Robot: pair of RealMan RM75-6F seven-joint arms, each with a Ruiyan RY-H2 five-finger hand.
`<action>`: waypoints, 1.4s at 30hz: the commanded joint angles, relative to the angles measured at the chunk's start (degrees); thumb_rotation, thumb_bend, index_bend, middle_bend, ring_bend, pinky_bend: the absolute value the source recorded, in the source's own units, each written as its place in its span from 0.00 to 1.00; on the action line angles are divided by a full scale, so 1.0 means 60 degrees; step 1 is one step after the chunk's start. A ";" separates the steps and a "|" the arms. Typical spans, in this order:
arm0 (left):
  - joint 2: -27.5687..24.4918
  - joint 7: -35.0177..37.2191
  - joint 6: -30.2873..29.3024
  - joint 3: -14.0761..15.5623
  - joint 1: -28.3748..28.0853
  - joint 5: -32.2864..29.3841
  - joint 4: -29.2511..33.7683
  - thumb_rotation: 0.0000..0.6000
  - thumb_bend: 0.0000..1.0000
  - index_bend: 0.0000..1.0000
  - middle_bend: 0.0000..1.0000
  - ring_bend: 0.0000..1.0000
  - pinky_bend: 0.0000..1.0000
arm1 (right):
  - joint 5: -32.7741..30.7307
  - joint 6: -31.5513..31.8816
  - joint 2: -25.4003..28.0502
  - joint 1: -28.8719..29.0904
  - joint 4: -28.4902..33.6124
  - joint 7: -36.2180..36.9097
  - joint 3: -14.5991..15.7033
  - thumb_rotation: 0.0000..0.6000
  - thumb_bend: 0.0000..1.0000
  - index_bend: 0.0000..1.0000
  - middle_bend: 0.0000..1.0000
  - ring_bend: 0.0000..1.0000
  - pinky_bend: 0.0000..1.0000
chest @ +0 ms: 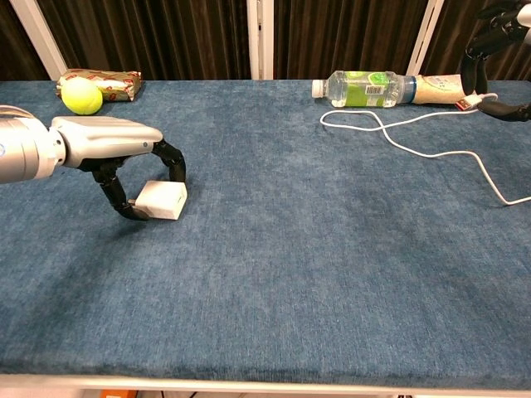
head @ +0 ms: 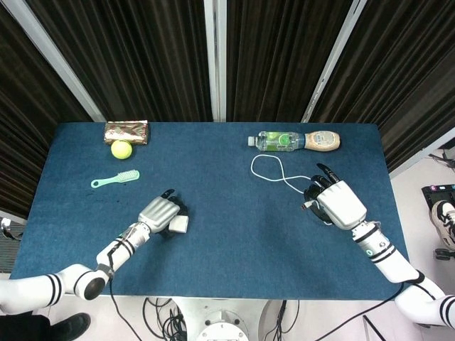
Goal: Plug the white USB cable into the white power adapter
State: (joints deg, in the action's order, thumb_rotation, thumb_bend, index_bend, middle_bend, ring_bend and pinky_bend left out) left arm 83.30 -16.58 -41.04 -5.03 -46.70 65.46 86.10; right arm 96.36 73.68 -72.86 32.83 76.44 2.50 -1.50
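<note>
The task is at its gathering stage: only the cable's plug has been lifted clear and nothing is plugged in. On the near-left part of the blue cloth-covered table (chest: 332, 274), the left hand (chest: 116, 149) curls its dark fingers around the small white cube-shaped power adapter (chest: 163, 201), a finger on its far side and the thumb at its near-left edge; the adapter looks tipped slightly while resting on the cloth, so I judge it gripped but not yet raised. At the far right, the right hand (head: 334, 202) holds up the plug end of the thin white USB cable (chest: 415, 141), whose loop trails across the cloth towards the far-right clear plastic bottle with a green label (chest: 365, 88). In the chest view the small white plug seems pinched between dark fingertips at the frame's edge, though the contact is partly cropped. What remains, by my reckoning, is lifting the adapter, bringing the two together mid-table, lining the plug up with the adapter's socket and pushing it home. A yellow-green tennis ball (chest: 80, 94) and a mint-green brush (head: 115, 179) lie far left, well apart from the work.
</note>
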 commanded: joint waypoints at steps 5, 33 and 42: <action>0.0061 0.0188 -0.0068 0.0026 -0.0031 0.0003 -0.0076 1.00 0.19 0.36 0.32 0.20 0.03 | 0.0004 0.0001 -0.0010 -0.0038 -0.0047 0.0043 -0.0011 1.00 0.47 0.65 0.53 0.28 0.10; -0.0121 -0.1190 -0.1659 -0.0743 -0.0237 -0.2404 0.1572 0.85 0.20 0.48 0.48 0.35 0.04 | -0.2215 -0.2178 -0.1367 0.0975 0.1841 -0.1543 -0.1270 1.00 0.51 0.66 0.53 0.29 0.10; -0.0428 -0.2791 -0.2458 -0.1014 -0.0888 -0.4240 0.2455 0.83 0.20 0.49 0.48 0.35 0.04 | -0.4311 -0.3568 -0.2337 0.2259 0.2179 -0.3744 -0.2192 1.00 0.52 0.66 0.53 0.29 0.11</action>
State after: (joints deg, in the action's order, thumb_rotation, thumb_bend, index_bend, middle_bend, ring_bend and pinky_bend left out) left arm 81.35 -31.36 -54.38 -10.51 -50.81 42.14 99.49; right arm 72.99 54.32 -85.07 44.08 89.03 -16.75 -13.00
